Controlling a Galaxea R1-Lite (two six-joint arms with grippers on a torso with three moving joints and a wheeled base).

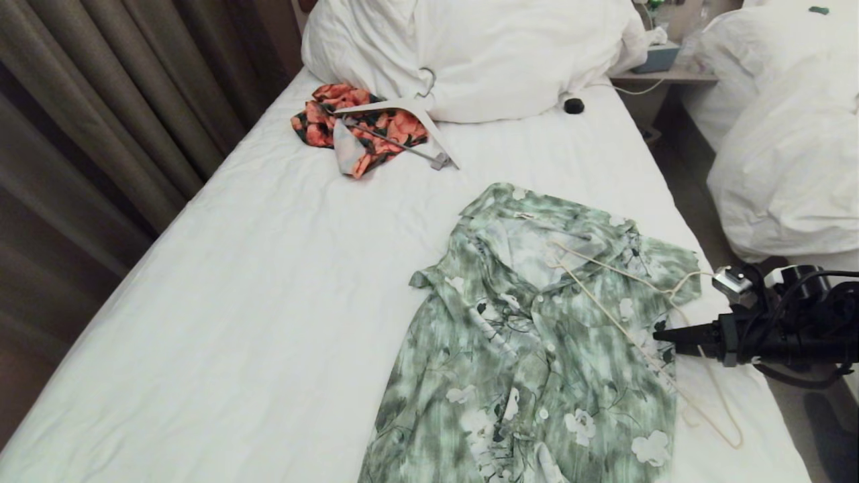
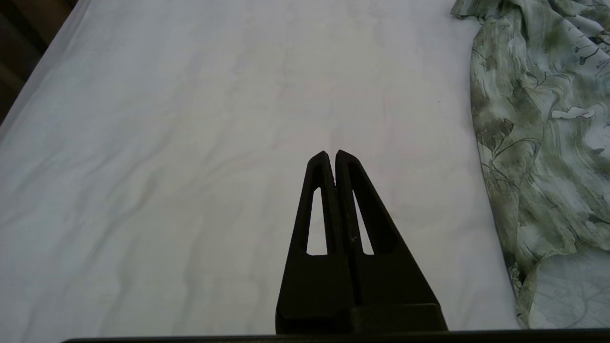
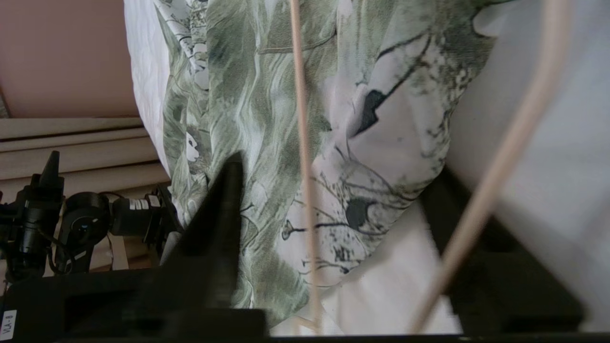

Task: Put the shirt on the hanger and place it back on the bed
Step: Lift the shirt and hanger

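The green-and-white flowered shirt point(image 1: 523, 349) lies spread on the bed point(image 1: 235, 282), collar toward the pillows. The thin cream hanger point(image 1: 607, 268) rests on the shirt's right shoulder and sleeve, its lower end trailing onto the sheet. My right gripper point(image 1: 661, 334) reaches in from the bed's right edge at that sleeve. In the right wrist view it point(image 3: 338, 166) is open, with the hanger's thin rod point(image 3: 300, 119) running between the fingers over the shirt point(image 3: 248, 95). My left gripper point(image 2: 331, 155) hangs shut and empty over bare sheet point(image 2: 190, 143), left of the shirt's hem point(image 2: 524, 143).
An orange-and-black floral garment with a thick white hanger point(image 1: 376, 127) lies near the pillows point(image 1: 470, 54). A small black object point(image 1: 574, 105) sits by them. A second bed point(image 1: 785, 134) stands to the right across a narrow aisle. Curtains point(image 1: 100, 100) line the left.
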